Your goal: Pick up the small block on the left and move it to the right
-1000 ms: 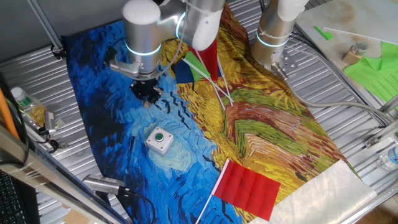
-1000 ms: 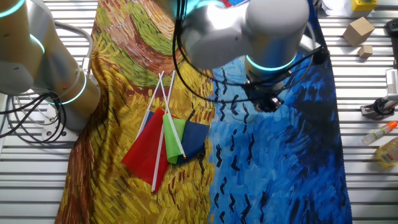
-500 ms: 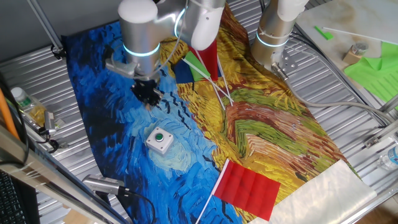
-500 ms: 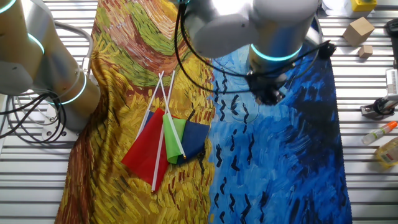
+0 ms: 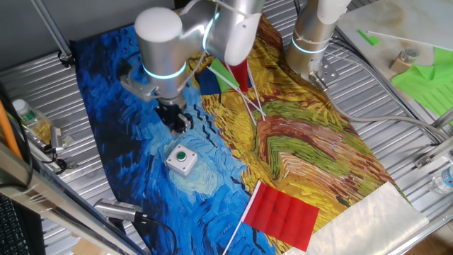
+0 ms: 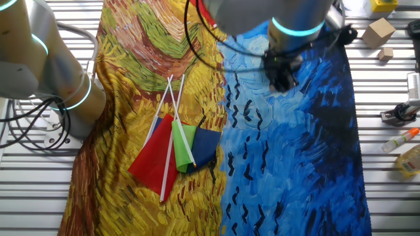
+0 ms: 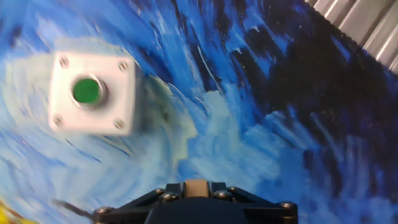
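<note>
In the hand view the small tan block [image 7: 196,188] sits pinched between the two dark fingers at the bottom edge; my gripper [image 7: 196,194] is shut on it. In one fixed view the gripper [image 5: 178,122] hangs just above the blue part of the painted cloth, a little behind the white box with a green button [image 5: 181,159]. That box also shows at the upper left of the hand view [image 7: 93,93]. In the other fixed view the gripper [image 6: 282,80] is over the blue area near the top; the block is hidden there.
A bundle of small flags [image 6: 177,147] lies on the yellow part of the cloth, and a red flag [image 5: 282,212] lies at its near end. A second arm's base [image 5: 311,42] stands at the cloth's edge. Wooden blocks [image 6: 379,31] and bottles [image 6: 401,139] lie on the metal slats.
The gripper has moved over the blue cloth toward the white button box, staying shut throughout. Nothing else has moved.
</note>
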Motion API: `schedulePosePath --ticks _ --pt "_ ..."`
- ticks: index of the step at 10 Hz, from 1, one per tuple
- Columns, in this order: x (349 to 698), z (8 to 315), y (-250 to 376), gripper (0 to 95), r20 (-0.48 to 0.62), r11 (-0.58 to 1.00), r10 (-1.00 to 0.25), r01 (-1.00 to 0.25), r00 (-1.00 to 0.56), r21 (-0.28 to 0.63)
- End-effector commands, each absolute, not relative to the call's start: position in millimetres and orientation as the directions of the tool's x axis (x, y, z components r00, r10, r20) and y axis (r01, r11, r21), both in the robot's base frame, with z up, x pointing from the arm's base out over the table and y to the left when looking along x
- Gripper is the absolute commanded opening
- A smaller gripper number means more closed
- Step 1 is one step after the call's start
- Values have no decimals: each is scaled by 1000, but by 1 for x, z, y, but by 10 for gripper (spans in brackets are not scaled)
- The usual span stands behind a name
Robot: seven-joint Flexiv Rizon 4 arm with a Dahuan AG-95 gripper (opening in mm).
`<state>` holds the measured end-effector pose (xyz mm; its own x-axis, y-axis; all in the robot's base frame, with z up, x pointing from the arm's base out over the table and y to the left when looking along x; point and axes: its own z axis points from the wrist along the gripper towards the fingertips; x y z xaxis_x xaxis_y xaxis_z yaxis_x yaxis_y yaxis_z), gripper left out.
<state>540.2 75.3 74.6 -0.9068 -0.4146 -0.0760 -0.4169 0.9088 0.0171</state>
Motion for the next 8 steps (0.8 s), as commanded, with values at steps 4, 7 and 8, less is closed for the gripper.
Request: schedulePosePath --ticks 4,7,8 --pt "537 84 84 0 -76 930 -362 -366 -929 39" --pt "537 84 84 0 -74 931 -361 -364 -930 37" --pt "537 84 84 0 -74 933 -355 -358 -932 38"
